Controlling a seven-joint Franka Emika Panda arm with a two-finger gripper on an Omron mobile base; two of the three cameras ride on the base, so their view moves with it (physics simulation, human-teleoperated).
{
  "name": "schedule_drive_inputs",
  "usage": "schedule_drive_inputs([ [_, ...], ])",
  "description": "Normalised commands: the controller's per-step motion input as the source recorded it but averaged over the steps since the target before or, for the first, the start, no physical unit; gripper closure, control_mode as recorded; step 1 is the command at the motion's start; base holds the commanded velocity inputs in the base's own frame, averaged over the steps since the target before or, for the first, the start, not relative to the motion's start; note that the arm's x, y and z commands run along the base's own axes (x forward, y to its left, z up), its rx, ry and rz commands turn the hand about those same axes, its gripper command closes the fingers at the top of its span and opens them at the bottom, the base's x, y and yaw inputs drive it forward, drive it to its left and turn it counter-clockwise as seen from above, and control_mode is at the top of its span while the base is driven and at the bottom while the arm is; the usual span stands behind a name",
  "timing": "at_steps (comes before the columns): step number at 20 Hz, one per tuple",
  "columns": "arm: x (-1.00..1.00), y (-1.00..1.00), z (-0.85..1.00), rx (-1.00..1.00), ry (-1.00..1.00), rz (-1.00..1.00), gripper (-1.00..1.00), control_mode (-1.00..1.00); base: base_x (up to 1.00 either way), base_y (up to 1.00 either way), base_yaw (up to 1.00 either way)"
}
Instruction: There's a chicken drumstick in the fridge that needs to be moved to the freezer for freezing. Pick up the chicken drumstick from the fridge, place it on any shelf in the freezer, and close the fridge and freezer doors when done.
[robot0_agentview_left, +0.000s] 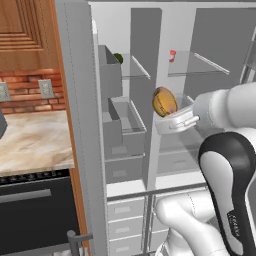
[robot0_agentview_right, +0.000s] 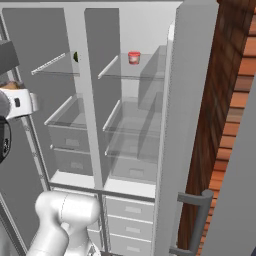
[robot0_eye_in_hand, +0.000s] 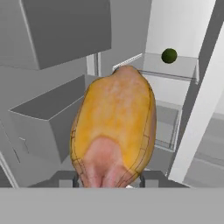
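The white arm's two-finger gripper (robot0_agentview_left: 167, 116) is clamping the golden orange-tan rounded chicken drumstick (robot0_eye_in_hand: 114, 127), carrying it in the air in front of the open grey refrigerator, near the upright divider between its two halves. Beyond it, the narrower freezer (robot0_agentview_left: 125, 125) half is showing grey bins, with a small dark green ball (robot0_eye_in_hand: 169, 55) sitting on an upper clear shelf. A small red-and-white item (robot0_agentview_right: 133, 57) is resting on the top glass shelf of the wider half, while the tall grey door with its bar handle (robot0_agentview_right: 197, 220) is standing open at the right.

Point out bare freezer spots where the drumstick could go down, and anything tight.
The gripper holds the chicken drumstick in front of the freezer. Free: the glass shelf right of the dark green ball, the bare shelf below it, and the open grey bin. Tight: the narrow gap between door bins and centre divider.
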Motion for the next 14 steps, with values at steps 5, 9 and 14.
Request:
schedule_drive_inputs([
  [5,0.48,0.04,0.0,0.0,0.0,0.03,1.0,-1.0,0.0,0.0,0.0],
  [9,0.4,0.06,0.0,0.0,0.0,0.0,1.0,-1.0,0.0,0.0,0.0],
  [14,0.4,0.0,0.01,0.0,0.0,0.0,1.0,-1.0,0.0,0.0,0.0],
])
